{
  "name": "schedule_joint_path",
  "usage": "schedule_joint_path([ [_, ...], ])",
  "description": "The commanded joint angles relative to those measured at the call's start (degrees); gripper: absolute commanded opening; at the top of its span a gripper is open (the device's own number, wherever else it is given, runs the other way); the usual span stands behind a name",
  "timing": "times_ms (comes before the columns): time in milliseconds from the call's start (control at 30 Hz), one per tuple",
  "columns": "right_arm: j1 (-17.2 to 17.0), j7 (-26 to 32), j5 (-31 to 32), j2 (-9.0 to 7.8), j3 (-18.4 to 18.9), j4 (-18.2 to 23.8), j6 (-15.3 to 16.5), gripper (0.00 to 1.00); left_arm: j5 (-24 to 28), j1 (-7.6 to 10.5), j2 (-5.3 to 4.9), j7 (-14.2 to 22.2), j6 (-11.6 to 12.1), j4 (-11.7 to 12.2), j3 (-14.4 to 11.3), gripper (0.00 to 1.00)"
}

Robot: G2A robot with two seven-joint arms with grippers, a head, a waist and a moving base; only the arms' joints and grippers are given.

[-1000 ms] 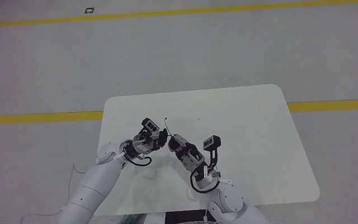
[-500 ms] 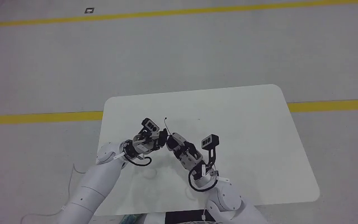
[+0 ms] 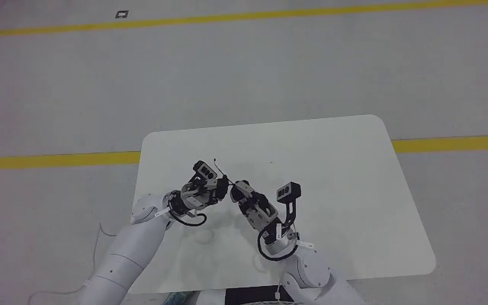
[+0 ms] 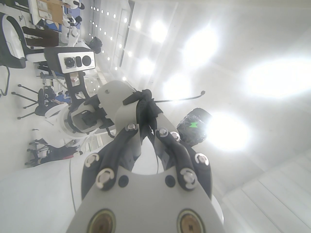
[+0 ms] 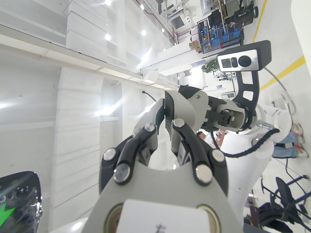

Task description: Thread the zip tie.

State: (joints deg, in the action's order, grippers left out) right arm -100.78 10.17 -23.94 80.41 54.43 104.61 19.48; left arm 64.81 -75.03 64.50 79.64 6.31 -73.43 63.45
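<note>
Over the last second the free tail of the zip tie (image 3: 219,169) has tipped to the left. The right tool (image 3: 235,189), which had edged in towards the left tool (image 3: 219,186), has drawn back a little to the right.

The left tool is clenched on the zip tie, pinching its dark bunched part between the pads, and the thin tail runs out beyond the fingertips (image 4: 163,120). It is held above the left part of the white surface (image 3: 343,168). The right tool sits just right of the tie. It is clenched, but I cannot tell whether it touches the tie.
</note>
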Motion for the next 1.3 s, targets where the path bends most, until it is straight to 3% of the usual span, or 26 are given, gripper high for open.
schedule_joint_path([
  [0,-0.14,0.01,0.20,0.07,0.15,0.09,0.00,0.00,0.00,0.00,0.00,0.00,0.00,0.00,0.00,0.00],
  [1267,-2.54,-0.71,1.25,0.72,4.46,0.10,0.00,0.00,0.00,0.00,0.00,0.00,0.00,0.00,0.00,0.00],
])
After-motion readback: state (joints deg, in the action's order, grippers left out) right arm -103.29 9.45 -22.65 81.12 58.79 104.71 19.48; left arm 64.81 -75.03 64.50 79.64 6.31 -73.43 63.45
